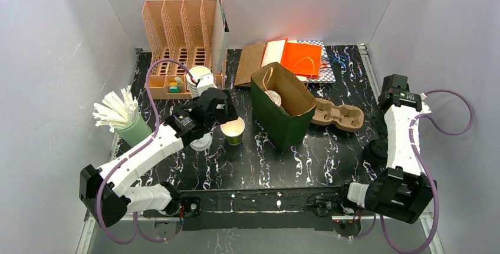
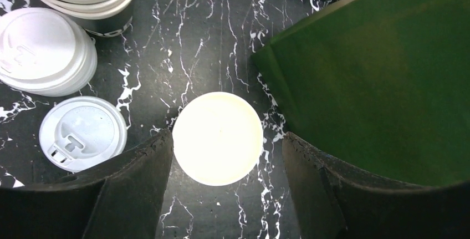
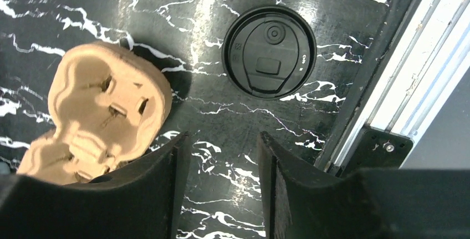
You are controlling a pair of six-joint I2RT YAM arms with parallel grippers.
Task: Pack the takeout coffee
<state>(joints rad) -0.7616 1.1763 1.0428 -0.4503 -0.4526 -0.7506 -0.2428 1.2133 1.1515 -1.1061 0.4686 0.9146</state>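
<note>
The takeout coffee cup (image 1: 233,130) stands open-topped and upright on the black marble table, just left of the green paper bag (image 1: 283,109). In the left wrist view the cup's bright white mouth (image 2: 217,138) sits between and just ahead of my fingertips. My left gripper (image 1: 224,112) is open above it, holding nothing. A single white lid (image 2: 83,133) lies to the cup's left. My right gripper (image 1: 394,92) is open and empty at the far right, over bare table (image 3: 221,139).
A stack of white lids (image 2: 44,50) and nested white cups (image 1: 200,80) are left of the cup. A cardboard cup carrier (image 1: 339,115), a black lid (image 3: 269,56), a peach file organizer (image 1: 183,36), a straw holder (image 1: 124,118) and flat bags (image 1: 295,59) surround the work area.
</note>
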